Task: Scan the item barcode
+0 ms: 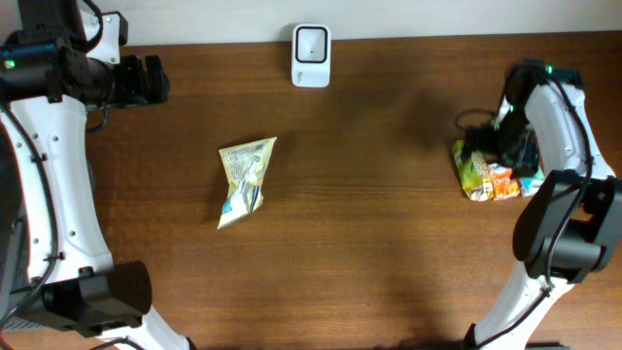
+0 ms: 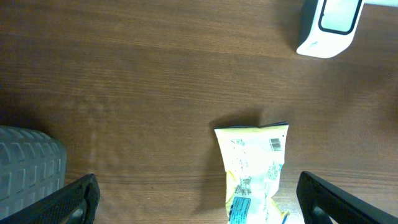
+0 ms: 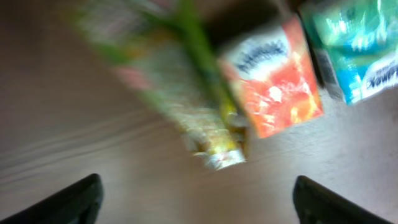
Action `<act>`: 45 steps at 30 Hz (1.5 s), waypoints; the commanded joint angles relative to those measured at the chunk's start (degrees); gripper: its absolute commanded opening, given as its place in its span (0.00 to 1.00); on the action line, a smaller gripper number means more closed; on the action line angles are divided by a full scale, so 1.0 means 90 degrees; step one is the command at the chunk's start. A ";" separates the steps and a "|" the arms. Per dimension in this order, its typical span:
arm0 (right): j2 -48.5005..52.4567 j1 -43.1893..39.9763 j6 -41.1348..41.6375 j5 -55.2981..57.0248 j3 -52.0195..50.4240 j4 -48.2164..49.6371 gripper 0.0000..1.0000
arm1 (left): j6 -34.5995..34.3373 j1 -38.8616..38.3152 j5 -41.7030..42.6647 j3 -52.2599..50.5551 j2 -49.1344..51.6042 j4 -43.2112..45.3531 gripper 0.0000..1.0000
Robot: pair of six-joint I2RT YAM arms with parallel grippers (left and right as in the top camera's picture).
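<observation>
Left claw [image 2: 198, 198]: fingers [image 2: 74, 200] wide apart at the bottom corners of the wrist view, holding nothing and touching nothing.

The yellow packet [image 2: 252, 171] lies flat on the tabletop [image 2: 124, 74], low and right of centre in that view. It is nearer the right-hand finger and clear of both. Its barcode [image 2: 275, 144] faces up near the packet's top right corner.

The white scanner [image 2: 326, 25] is at the upper right of that view, well apart from the packet, with only bare wood between them.

A grey ribbed block [image 2: 28, 165] is at the left edge of the view; cannot tell what it is.

Overhead: the left claw is at the upper left of the frame, the packet left of centre, and the scanner top centre at the back edge.

Right claw [image 3: 199, 200]: the wrist view is blurred, but the fingers [image 3: 68, 202] sit at the bottom corners, spread wide, gripping nothing.

Just beyond it are the green-yellow packet [image 3: 186, 106], the orange packet [image 3: 273, 81] and the teal packet [image 3: 354, 50], side by side in a pile at the right of the overhead frame. Contact between claw and pile: cannot tell. The pile is well apart from the yellow packet and the scanner.
</observation>
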 commanded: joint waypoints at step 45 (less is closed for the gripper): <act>0.0976 0.2965 -0.2028 -0.2841 0.1579 0.1382 0.61 | 0.0032 0.0024 -0.0024 -0.0012 0.0022 -0.0002 0.99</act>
